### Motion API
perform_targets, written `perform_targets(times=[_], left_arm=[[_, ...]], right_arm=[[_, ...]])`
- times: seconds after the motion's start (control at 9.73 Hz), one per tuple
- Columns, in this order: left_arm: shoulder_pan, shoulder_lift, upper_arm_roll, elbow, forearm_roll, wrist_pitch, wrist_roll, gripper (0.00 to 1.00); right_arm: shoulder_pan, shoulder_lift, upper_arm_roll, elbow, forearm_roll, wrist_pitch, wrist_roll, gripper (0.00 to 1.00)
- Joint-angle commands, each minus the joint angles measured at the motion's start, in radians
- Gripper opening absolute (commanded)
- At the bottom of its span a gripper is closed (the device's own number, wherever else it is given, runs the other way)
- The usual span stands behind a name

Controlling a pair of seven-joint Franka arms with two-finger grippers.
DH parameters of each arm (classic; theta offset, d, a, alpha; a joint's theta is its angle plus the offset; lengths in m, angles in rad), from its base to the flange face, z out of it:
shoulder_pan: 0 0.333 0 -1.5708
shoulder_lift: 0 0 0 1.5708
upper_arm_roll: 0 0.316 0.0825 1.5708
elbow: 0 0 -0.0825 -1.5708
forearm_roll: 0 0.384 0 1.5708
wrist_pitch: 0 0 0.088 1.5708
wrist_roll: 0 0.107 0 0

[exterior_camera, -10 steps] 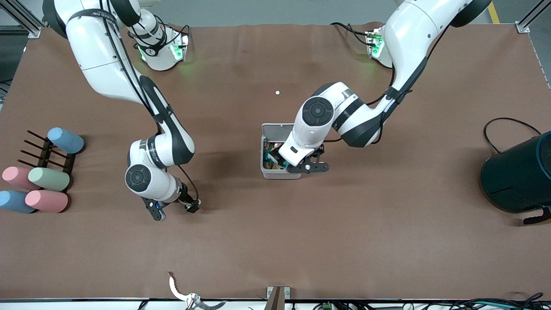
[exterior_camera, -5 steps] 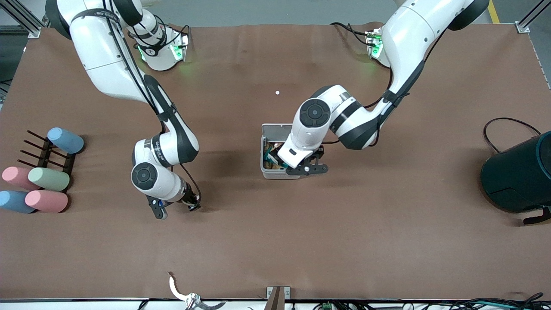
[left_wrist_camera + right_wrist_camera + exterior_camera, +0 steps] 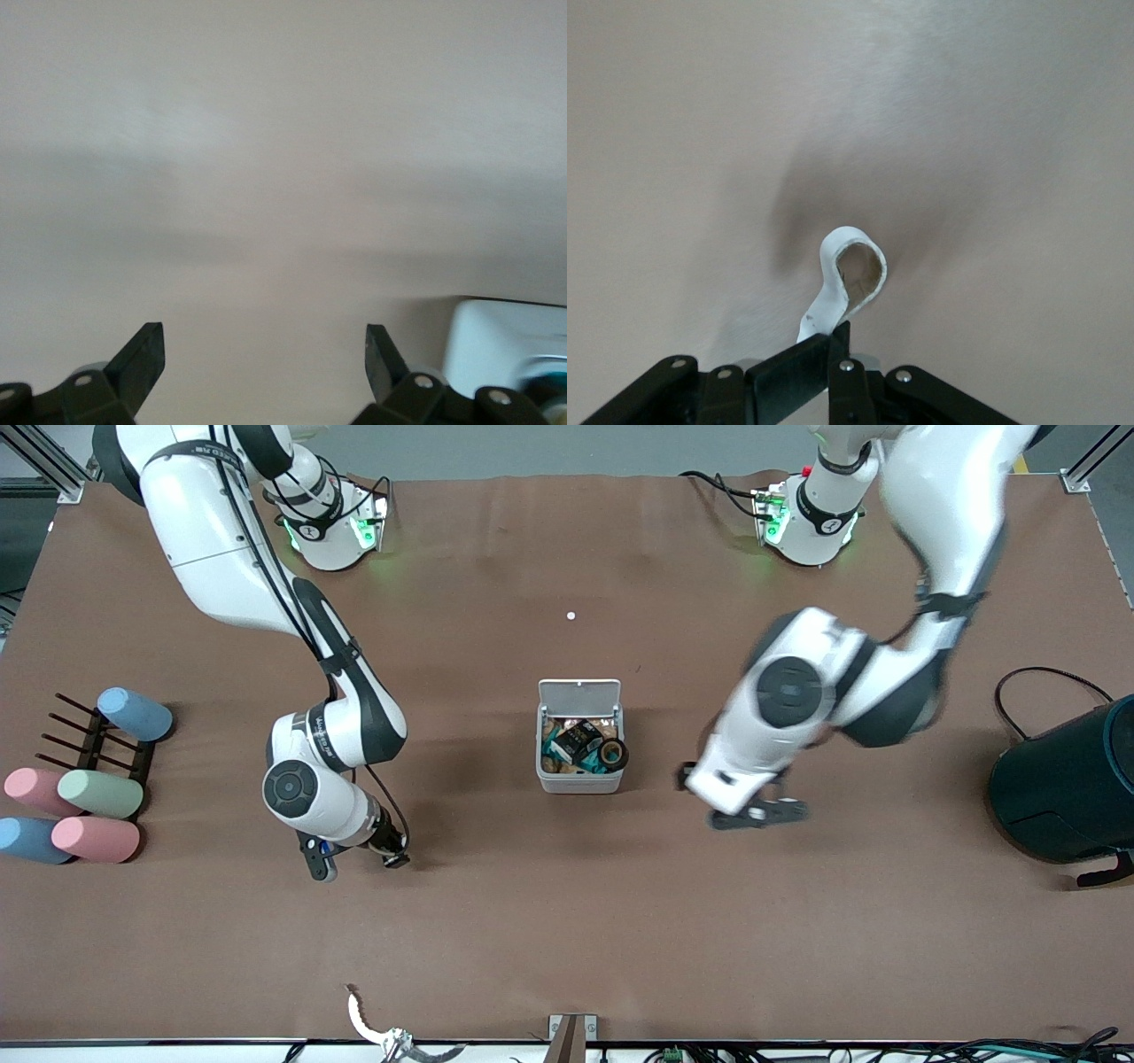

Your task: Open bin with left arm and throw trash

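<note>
The white-grey bin (image 3: 579, 783) stands at the table's middle with its lid (image 3: 579, 693) raised open. Inside lie a crumpled black wrapper (image 3: 578, 740), a black tape roll (image 3: 612, 755) and other scraps. My left gripper (image 3: 755, 812) is open and empty over bare table beside the bin, toward the left arm's end. In the left wrist view the left gripper (image 3: 264, 354) has its jaws wide apart, with a bin corner (image 3: 505, 341) at the edge. My right gripper (image 3: 392, 859) is low over the table toward the right arm's end. In the right wrist view the right gripper (image 3: 840, 343) is shut on a pale beige band loop (image 3: 852, 270).
A black rack with pastel cylinders (image 3: 89, 788) sits at the right arm's end. A large dark teal drum (image 3: 1067, 788) with a black cable (image 3: 1036, 682) stands at the left arm's end. A tiny white dot (image 3: 570, 615) lies farther from the front camera than the bin.
My left arm has swung away from the bin toward its own end of the table, uncovering the open bin with the tape roll in it. My right arm has barely shifted.
</note>
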Motion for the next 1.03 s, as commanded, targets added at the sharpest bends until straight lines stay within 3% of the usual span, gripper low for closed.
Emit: perform_targets(times=[0.0, 0.31, 0.51, 0.62, 0.72, 0.82, 0.92], left_arm=[[0.140, -0.067, -0.019, -0.015, -0.067, -0.078, 0.288, 1.00], [0.285, -0.180, -0.023, 0.053, -0.111, -0.263, 0.560, 1.00], [0.284, -0.223, -0.016, 0.150, -0.118, -0.390, 0.566, 1.00], [0.249, -0.290, 0.034, 0.153, -0.131, -0.395, 0.565, 1.00], [0.130, -0.335, 0.197, 0.153, -0.173, -0.416, 0.572, 1.00], [-0.029, -0.386, 0.430, 0.141, -0.247, -0.430, 0.598, 1.00], [-0.103, -0.389, 0.558, 0.136, -0.304, -0.457, 0.682, 1.00]], right_arm=[[0.003, -0.093, 0.063, 0.011, -0.006, -0.050, 0.091, 0.00], [0.081, -0.163, 0.213, 0.074, -0.011, -0.093, 0.226, 0.00], [0.222, -0.172, 0.215, 0.111, -0.013, -0.195, 0.309, 0.00], [0.257, -0.172, 0.215, 0.119, -0.014, -0.217, 0.355, 0.00], [0.293, -0.172, 0.215, 0.117, -0.013, -0.246, 0.365, 0.00], [0.310, -0.172, 0.215, 0.117, -0.008, -0.295, 0.368, 0.00], [0.320, -0.170, 0.215, 0.114, -0.006, -0.321, 0.381, 0.00]])
